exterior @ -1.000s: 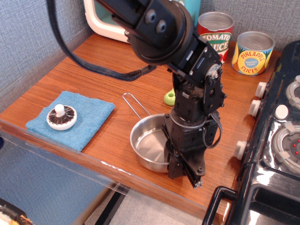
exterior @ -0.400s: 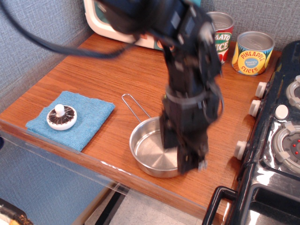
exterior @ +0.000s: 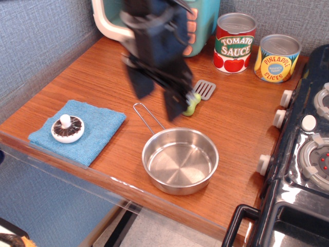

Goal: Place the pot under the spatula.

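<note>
The pot (exterior: 180, 160) is a shallow shiny steel pan standing upright near the table's front edge, its thin wire handle (exterior: 148, 116) pointing back-left. The spatula (exterior: 201, 94) lies just behind the pot, its grey slotted head to the back right and its lime-green handle partly hidden by my arm. My gripper (exterior: 157, 105) is blurred by motion and hangs above the table behind the pot, over the wire handle. Its two dark fingers (exterior: 174, 103) are spread apart with nothing between them.
A blue cloth (exterior: 79, 129) with a toy mushroom (exterior: 67, 128) lies at the front left. A tomato sauce can (exterior: 234, 42) and a pineapple can (exterior: 277, 57) stand at the back right. A toy stove (exterior: 303, 154) borders the right side; a white-teal appliance (exterior: 115, 20) stands behind.
My gripper has let go of the pot's rim, risen and moved back-left. The pot stays near the front edge, and the spatula's head has come into view.
</note>
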